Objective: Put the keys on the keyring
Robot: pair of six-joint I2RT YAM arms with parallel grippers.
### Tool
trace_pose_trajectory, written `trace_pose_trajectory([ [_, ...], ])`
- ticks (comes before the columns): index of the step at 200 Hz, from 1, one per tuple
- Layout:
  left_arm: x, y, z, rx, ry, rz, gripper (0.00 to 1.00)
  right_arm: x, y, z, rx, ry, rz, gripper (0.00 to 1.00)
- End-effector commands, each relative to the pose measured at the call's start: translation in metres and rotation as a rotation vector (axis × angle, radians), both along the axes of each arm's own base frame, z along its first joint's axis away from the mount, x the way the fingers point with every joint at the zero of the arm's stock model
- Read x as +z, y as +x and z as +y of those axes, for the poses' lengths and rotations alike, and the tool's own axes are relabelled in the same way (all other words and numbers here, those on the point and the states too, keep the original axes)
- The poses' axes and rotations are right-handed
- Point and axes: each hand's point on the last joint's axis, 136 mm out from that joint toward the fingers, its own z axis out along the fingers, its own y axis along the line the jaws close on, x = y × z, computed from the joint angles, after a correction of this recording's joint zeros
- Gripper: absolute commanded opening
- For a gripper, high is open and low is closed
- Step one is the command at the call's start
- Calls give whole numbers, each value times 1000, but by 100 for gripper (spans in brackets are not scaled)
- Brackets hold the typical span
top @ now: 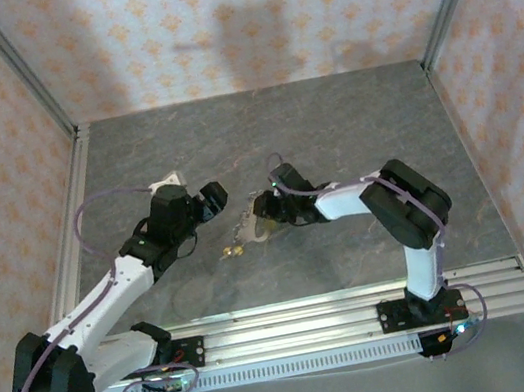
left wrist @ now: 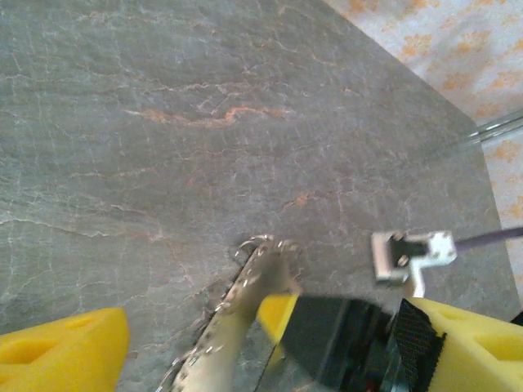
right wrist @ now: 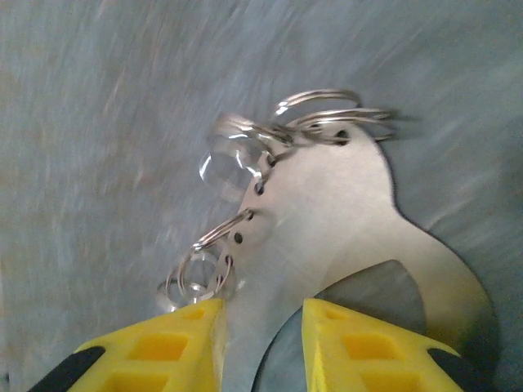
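A flat grey metal plate [right wrist: 327, 212] has holes along its edge, and several wire keyrings [right wrist: 323, 110] hang from them. My right gripper [right wrist: 261, 335] is shut on the plate's narrow arm, its yellow fingers [right wrist: 163, 347] on either side, and holds it tilted off the table. In the top view the plate [top: 250, 226] sits mid-table at my right gripper [top: 267, 213]. The small brass key [top: 231, 252] lies on the table just in front of the plate, apart from both grippers. My left gripper [top: 210, 201] is open a little left of the plate [left wrist: 245, 302], with nothing between its fingers [left wrist: 65, 351].
The grey marbled table [top: 332, 133] is walled by patterned panels with metal posts at the corners. An aluminium rail [top: 313, 314] runs along the near edge. A small white bracket [top: 166, 182] sits behind the left arm. The right wrist's bracket and cable [left wrist: 409, 255] are near my left gripper.
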Motion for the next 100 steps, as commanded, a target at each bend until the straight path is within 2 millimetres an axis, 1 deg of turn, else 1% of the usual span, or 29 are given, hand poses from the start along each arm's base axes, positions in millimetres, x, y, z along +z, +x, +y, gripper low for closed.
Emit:
trace_pose_trajectory([
  [1,2,6,-5,-28,4,4,86,-26,25,-45,-117,-101,45,29],
  [12,-3,8,-8,-37,1,15,86,-23,39,-59,-149,-106,40,29],
  [33,-13,14,-15,-59,-4,35,86,-11,64,-78,-185,-94,13,29],
  [42,-18,17,-18,-65,-7,47,86,-4,73,-80,-184,-84,-3,29],
  [58,-29,19,-25,-78,-25,71,86,10,83,-79,-167,-68,-27,29],
  [78,-41,20,-30,-87,-25,95,86,36,85,-69,-137,-4,-72,30],
  [89,-44,20,-33,-89,-28,98,86,46,80,-67,-131,17,-81,30],
  [100,-46,20,-35,-89,-35,98,86,55,70,-66,-120,24,-87,31],
])
